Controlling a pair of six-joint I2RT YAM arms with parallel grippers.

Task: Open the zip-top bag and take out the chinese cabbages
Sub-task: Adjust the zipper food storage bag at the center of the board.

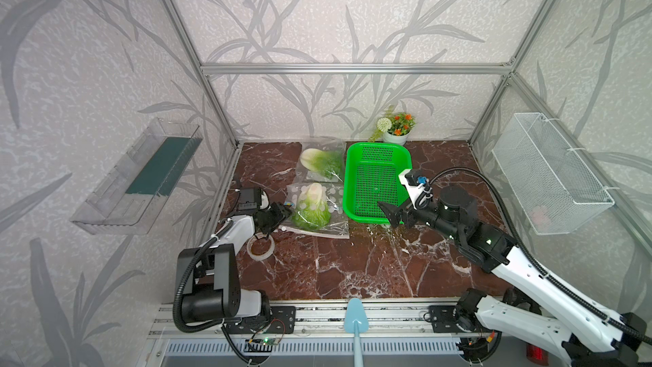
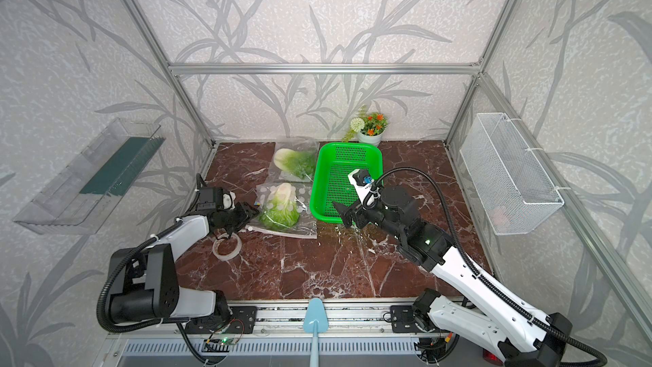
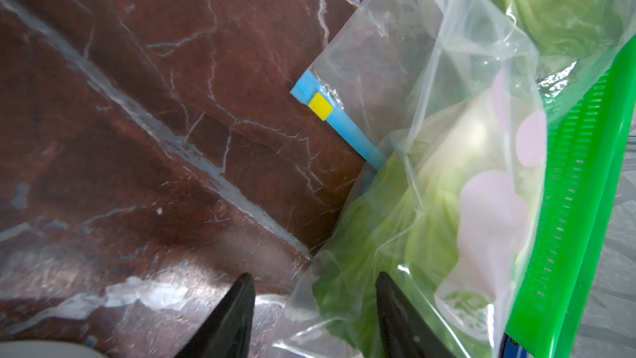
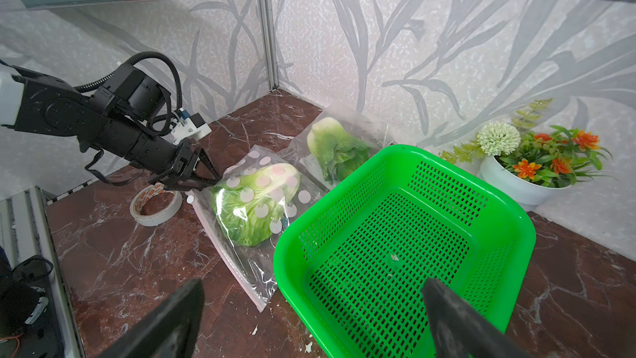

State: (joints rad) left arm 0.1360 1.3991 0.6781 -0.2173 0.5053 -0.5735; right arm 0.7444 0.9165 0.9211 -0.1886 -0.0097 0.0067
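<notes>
We are finding both chinese cabbages (image 1: 312, 206) lying bagged on the desk (image 1: 352, 270), beside the green basket (image 1: 363, 218). The left tool (image 3: 315, 280) is straddling the side edge of the dotted zip-top bag (image 4: 247, 263), jaws half apart (nothing pinched yet); the right tool (image 4: 313, 284) is gaping empty. We are judging the film limp and slippery, the heads light: pinching near the zip looks safest.

Marble tabletop (image 1: 352, 270), spotted bag (image 1: 317, 206), clear bag (image 1: 321, 160), green basket (image 1: 348, 188), tape roll (image 4: 155, 219), flowerpot (image 1: 395, 137)
</notes>
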